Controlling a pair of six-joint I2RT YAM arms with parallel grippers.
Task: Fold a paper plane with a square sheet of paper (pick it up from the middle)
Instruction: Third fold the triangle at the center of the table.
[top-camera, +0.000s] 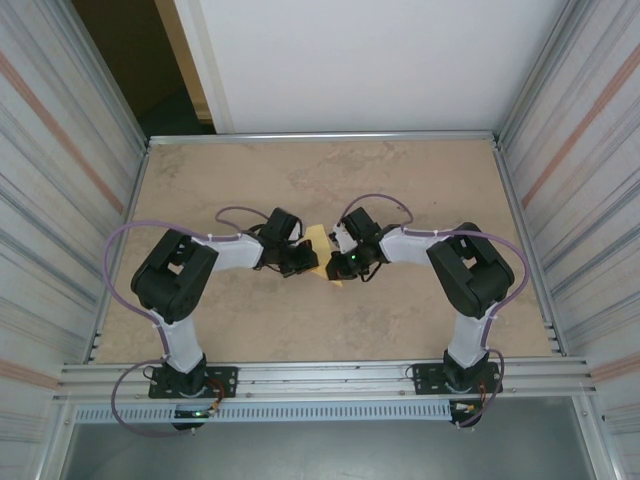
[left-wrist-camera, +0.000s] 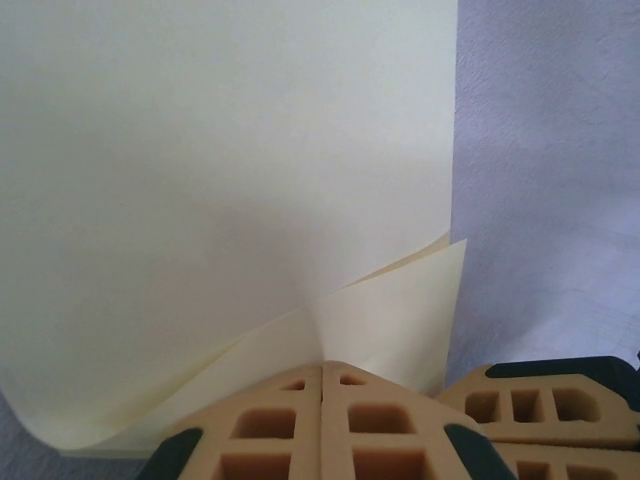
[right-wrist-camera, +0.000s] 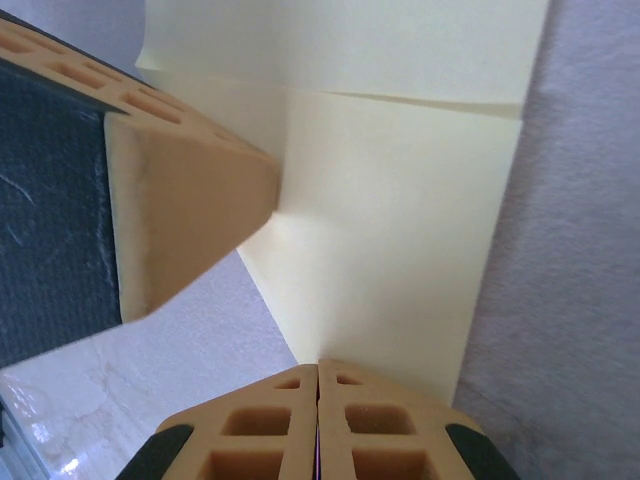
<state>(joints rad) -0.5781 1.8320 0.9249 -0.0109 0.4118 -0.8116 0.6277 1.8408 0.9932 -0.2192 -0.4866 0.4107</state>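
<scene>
paper: square sheet of paper (top-camera: 321, 241) mid-frame in top view, layers doubled
left gripper (left-wrist-camera: 321, 366): fingers pinching paper
right gripper (right-wrist-camera: 318, 362): fingers pinching paper
step: likely an early fold
next: align edges, press crease

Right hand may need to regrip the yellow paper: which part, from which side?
Probably the straight free edge away from the left hand, approached edge-on from where the right hand sits: the folded paper is pinched by both, that edge clear.

Tan mottled table (top-camera: 300, 325) w/ metal rim, 2 arm bases (top-camera: 185, 380) bolted at near edge.
</scene>
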